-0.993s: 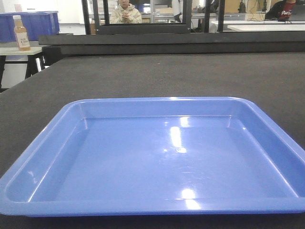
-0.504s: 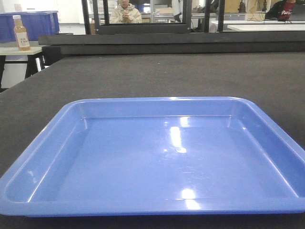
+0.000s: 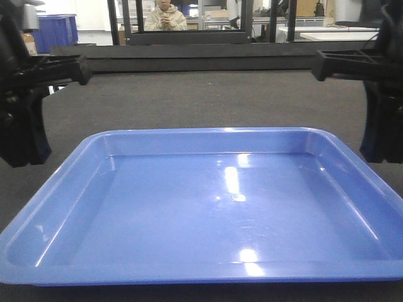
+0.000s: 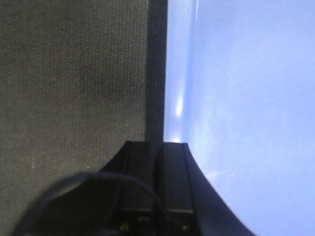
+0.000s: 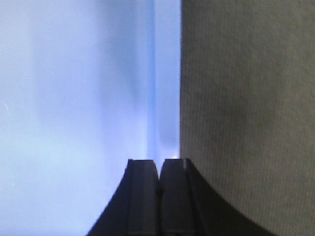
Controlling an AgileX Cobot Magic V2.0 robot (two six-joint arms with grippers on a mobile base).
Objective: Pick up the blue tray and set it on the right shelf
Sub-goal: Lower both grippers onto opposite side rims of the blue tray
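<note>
The blue tray (image 3: 227,207) lies flat and empty on the dark carpeted table (image 3: 220,100), filling the near part of the front view. My left gripper (image 3: 25,160) hangs just outside the tray's left rim, its jaws pressed together and empty. In the left wrist view the gripper (image 4: 158,143) points along the tray (image 4: 246,98) edge. My right gripper (image 3: 381,157) hangs by the right rim, jaws also together. In the right wrist view the gripper (image 5: 158,160) sits over the tray (image 5: 74,98) rim. The right shelf is out of view.
A black frame bar (image 3: 189,53) runs across the table's far edge. A deep blue storage bin (image 3: 56,31) stands on a side table at the back left. A seated person (image 3: 165,16) is behind the frame.
Both arms have come into the front view, one on each side of the tray. The tray has not moved.
</note>
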